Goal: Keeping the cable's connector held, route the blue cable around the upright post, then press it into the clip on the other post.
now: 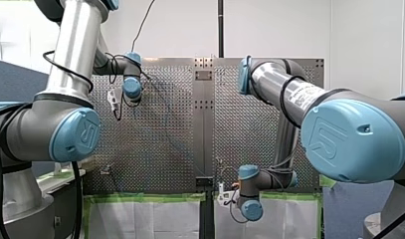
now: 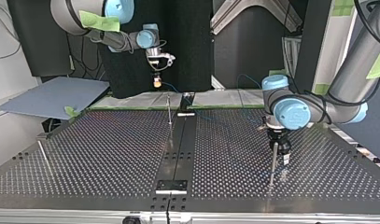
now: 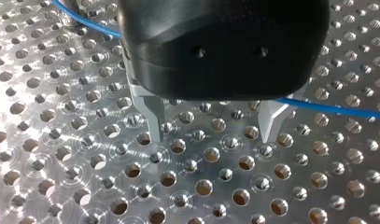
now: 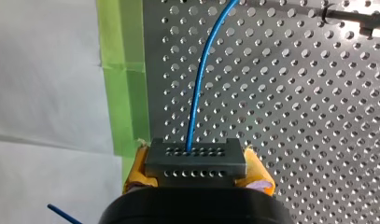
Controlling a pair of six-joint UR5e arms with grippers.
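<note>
Yellow pads (image 4: 258, 177) of my right gripper (image 4: 195, 170), clamped on the grey connector (image 4: 195, 156) and holding it square between them. Out of the connector's face, the blue cable (image 4: 197, 102), curving away ahead of the gripper over the perforated table (image 4: 295, 116), green tape (image 4: 122, 70) alongside. My left gripper (image 3: 211, 135): spread apart, grips nothing, metal fingers (image 3: 150, 116) poised just over the table. Behind those fingers, the same cable, crossing under the black body. Just beside this gripper, in the top view, a thin upright post (image 2: 273, 163).
</note>
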